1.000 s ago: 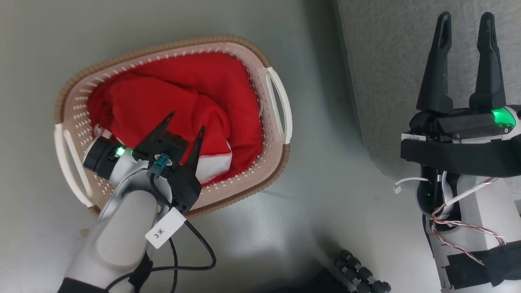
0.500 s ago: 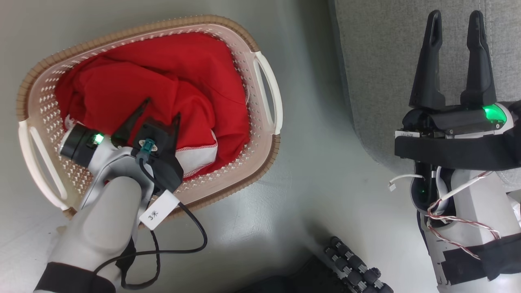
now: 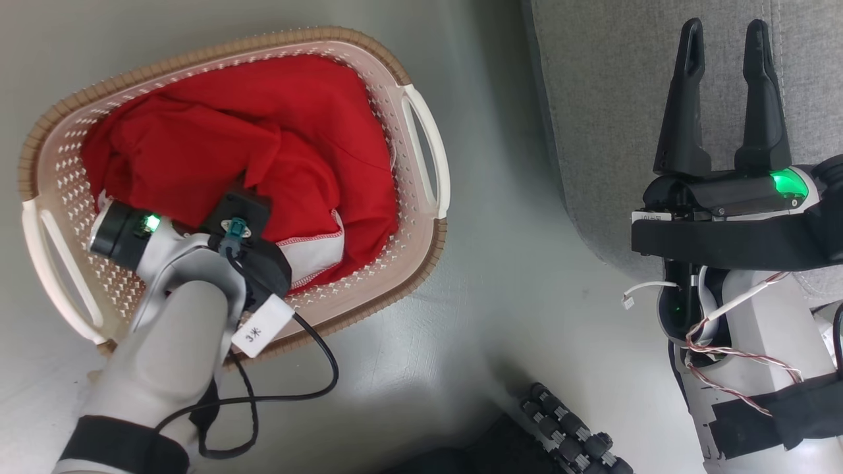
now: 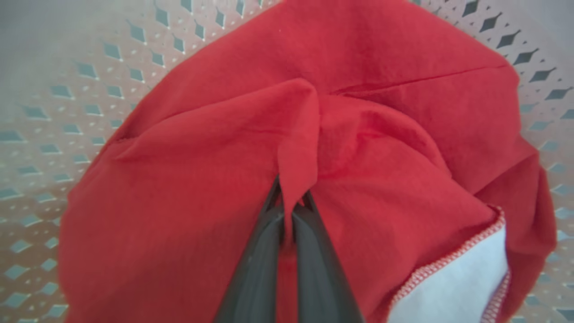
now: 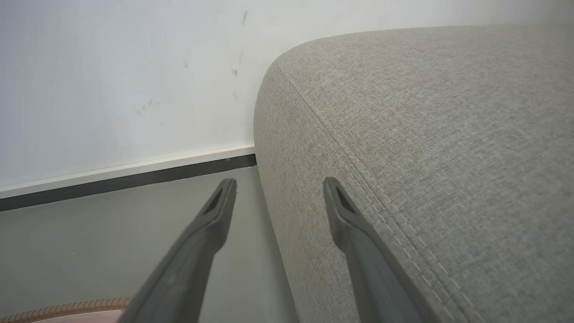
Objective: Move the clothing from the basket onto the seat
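**Left gripper pinches a red fold; the seat lies off the basket's right side**

The left gripper is down inside the basket. Its two dark fingers are closed almost together on a raised fold of the red clothing, and the cloth stands up in a ridge between them. The rest of the clothing lies heaped in the basket, with a patch of white trim toward the basket's near right corner.

The seat is to the right of the basket, beyond its right handle and across a strip of bare floor. The pinched fold is in the middle of the basket, so the carry would probably run up over the right rim and sideways toward the seat.

The right gripper hangs on the seat side of the basket, above the seat's rounded edge. Its fingers are spread wide and hold nothing. It is the nearer arm to the seat, but the left arm has the cloth.
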Robot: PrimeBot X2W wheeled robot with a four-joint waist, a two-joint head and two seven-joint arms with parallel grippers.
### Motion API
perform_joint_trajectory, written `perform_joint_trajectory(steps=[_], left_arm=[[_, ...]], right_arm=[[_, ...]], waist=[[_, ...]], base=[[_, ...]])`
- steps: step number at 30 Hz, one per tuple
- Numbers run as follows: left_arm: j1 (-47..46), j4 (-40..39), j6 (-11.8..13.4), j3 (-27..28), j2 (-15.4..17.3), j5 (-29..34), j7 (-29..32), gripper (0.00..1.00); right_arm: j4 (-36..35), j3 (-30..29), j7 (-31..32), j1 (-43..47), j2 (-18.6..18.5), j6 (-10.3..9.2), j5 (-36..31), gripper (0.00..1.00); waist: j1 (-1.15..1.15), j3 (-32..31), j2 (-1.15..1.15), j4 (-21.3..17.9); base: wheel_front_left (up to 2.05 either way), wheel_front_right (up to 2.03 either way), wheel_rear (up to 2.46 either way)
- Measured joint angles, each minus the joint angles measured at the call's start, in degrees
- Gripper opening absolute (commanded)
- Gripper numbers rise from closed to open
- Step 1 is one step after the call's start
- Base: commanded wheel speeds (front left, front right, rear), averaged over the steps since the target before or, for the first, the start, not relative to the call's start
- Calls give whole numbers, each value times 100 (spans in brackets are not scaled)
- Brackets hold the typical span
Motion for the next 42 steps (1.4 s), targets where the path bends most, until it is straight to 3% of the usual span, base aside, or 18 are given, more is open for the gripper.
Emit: perform_joint_trajectory(steps=[11,26,42], left_arm=[[14,87,-10,64,-272,-171,-342,0],[277,-103,-610,-188,-526,-465,-512,0],[618,-775,-817,-112,-589,-1133,-515,0]], right_arm=[[301,-8,0,-1,2,-25,-1,100],[970,-234,0,54,-8,94,-175,100],[1605,-318,0,370,-35,315,-326,100]], waist=[[0,-283,0,158],[0,-1110,0,565],[-1,-2483,-1,1077]], base=[[0,0,0],[0,0,0],[0,0,0]])
